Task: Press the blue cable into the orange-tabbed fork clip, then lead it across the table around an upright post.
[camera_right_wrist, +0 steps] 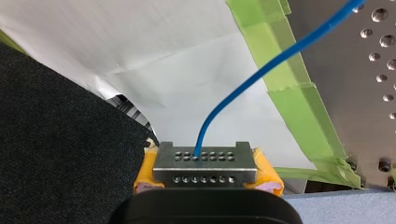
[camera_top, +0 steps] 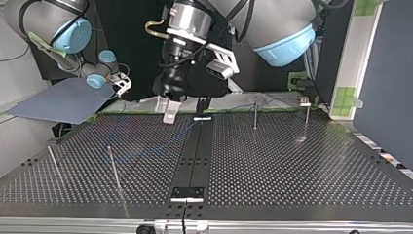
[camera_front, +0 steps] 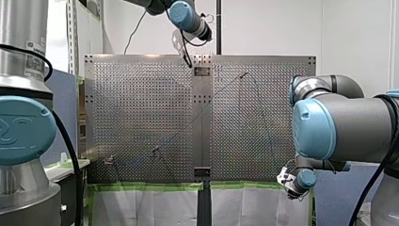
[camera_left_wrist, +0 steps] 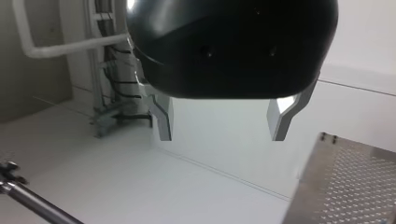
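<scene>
Fork clip (camera_front: 109,161): a small fitting low at the front view's left, on the plate; too small to tell whether the cable sits in it.
Table (camera_front: 141,94): dull grey metal sheet drilled with a regular grid of round holes, with a plain strip down its middle.
My left gripper (camera_left_wrist: 219,123): rounded black housing and two angular bare-metal fingers, spread wide with nothing between them. It hangs high over the table's far edge.
Posts (camera_top: 255,114): thin straight metal rods, upright on the plate.
Blue cable (camera_right_wrist: 261,65): smooth, round and thin. It curves up out of my right gripper and over the crinkled green tape (camera_right_wrist: 285,93) toward the plate.
My right gripper (camera_right_wrist: 204,161): pinching the blue cable — a grey block with two rows of holes, yellow pads at either side, just off the table's near right corner.
</scene>
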Action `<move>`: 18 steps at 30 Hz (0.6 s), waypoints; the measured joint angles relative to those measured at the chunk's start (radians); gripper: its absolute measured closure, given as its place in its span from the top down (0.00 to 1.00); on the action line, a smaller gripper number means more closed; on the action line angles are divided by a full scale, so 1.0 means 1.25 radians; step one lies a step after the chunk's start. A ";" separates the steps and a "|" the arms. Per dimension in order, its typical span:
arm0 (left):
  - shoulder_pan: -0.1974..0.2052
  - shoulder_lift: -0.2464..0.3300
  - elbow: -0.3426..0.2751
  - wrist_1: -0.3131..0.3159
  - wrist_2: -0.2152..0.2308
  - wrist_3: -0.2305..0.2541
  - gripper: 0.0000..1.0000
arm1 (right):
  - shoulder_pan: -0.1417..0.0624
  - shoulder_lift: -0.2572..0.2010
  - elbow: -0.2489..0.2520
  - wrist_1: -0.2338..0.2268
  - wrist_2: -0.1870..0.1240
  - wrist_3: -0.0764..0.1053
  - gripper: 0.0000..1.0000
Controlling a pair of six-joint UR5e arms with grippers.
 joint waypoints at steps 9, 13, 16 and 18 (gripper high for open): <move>0.003 0.000 -0.076 0.076 -0.004 0.004 0.98 | 0.001 0.000 0.000 0.001 -0.005 0.000 0.00; 0.000 -0.031 -0.110 0.110 -0.004 -0.001 0.98 | 0.001 0.000 0.000 0.001 -0.006 0.000 0.00; -0.002 -0.058 -0.137 0.137 -0.002 -0.018 0.98 | 0.001 0.000 0.000 0.001 -0.006 0.000 0.00; -0.003 -0.075 -0.154 0.154 -0.002 -0.030 0.98 | 0.001 0.000 0.000 0.001 -0.006 0.000 0.00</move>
